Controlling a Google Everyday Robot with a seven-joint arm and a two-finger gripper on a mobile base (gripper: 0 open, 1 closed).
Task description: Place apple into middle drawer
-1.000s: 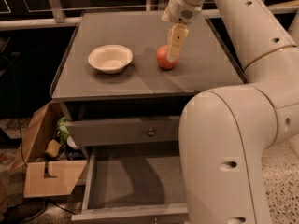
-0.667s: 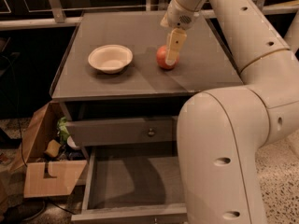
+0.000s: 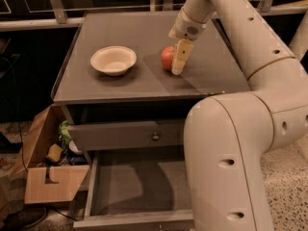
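Note:
The apple [image 3: 166, 57], small and red-orange, sits on the grey cabinet top [image 3: 120, 88], right of a white bowl [image 3: 113, 60]. My gripper [image 3: 177, 65] hangs down from the white arm and is right against the apple's right side, its tip near the cabinet top. It hides part of the apple. The middle drawer [image 3: 130, 189] is pulled out low at the front, and its bare grey floor holds nothing. My arm's big white links cover the drawer's right part.
A shut grey drawer with a round metal knob [image 3: 155, 136] sits above the open one. An open cardboard box [image 3: 45, 174] with clutter stands on the floor to the left. A rail [image 3: 29, 24] runs behind the cabinet.
My gripper has come down from above the apple to beside it. The apple, bowl and drawers have not moved.

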